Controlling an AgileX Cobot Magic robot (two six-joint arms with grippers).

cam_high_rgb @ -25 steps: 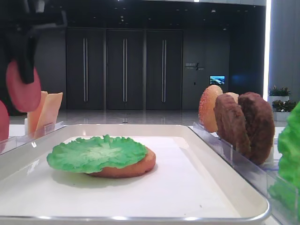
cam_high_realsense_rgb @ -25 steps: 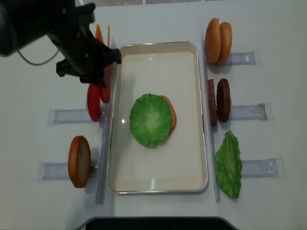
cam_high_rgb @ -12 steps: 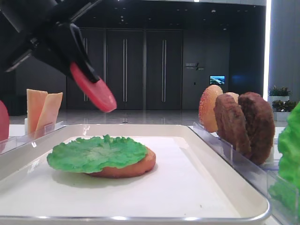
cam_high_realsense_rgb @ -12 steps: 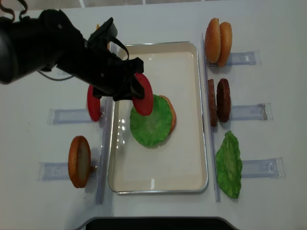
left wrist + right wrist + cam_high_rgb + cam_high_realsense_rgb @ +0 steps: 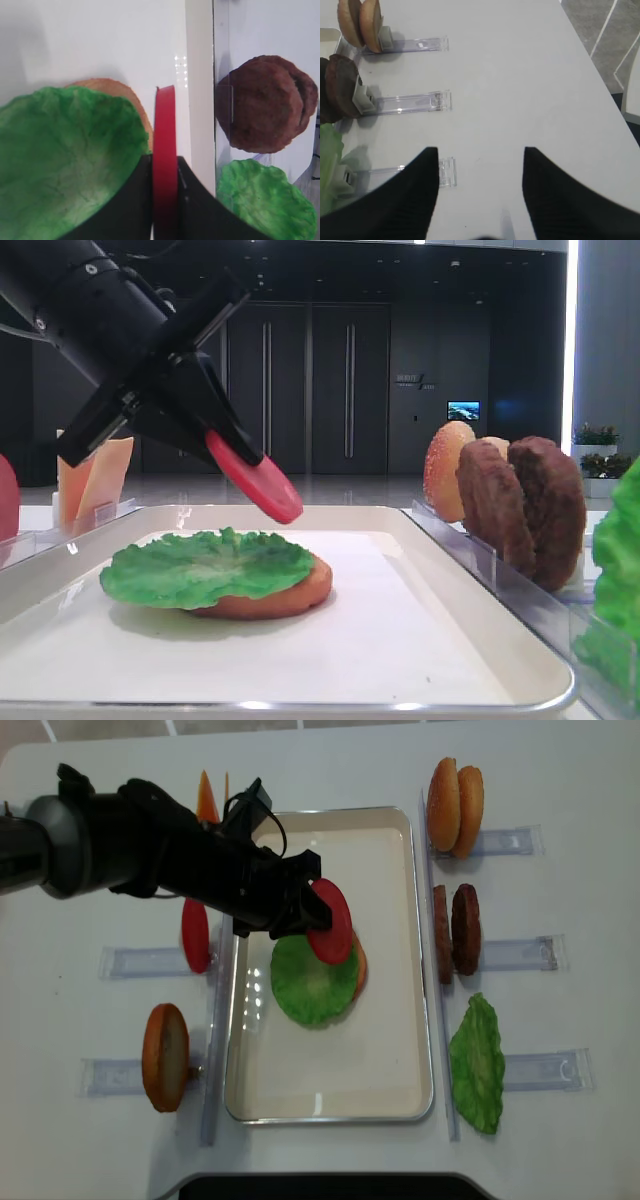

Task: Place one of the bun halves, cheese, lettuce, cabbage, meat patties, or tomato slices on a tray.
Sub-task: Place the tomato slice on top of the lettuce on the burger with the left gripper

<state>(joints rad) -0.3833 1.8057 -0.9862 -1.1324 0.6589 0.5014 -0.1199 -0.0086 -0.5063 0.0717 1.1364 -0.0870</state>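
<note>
My left gripper [image 5: 318, 918] is shut on a red tomato slice [image 5: 332, 920], gripping it edge-on between its black fingers [image 5: 135, 200]. The slice [image 5: 256, 478] hangs tilted, just above the right part of a green lettuce leaf [image 5: 310, 982]. That leaf lies on an orange-brown bun base [image 5: 300, 595] in the middle of the white tray [image 5: 330, 1065]. In the left wrist view the tomato slice [image 5: 165, 145] stands between the lettuce [image 5: 60, 150] and the tray rim [image 5: 200, 75]. My right gripper [image 5: 481, 150] is open over bare white table, with nothing between its fingers.
Clear racks flank the tray. On the right stand bun halves [image 5: 455, 792], meat patties [image 5: 455, 930] and another lettuce leaf [image 5: 478, 1065]. On the left are cheese slices [image 5: 95, 475], a second tomato slice [image 5: 195, 935] and a bun half [image 5: 165, 1055].
My left arm has carried the tomato slice from beside the left rack rightward over the tray, lowering and tilting it above the lettuce. The lettuce and bun base have not moved.
</note>
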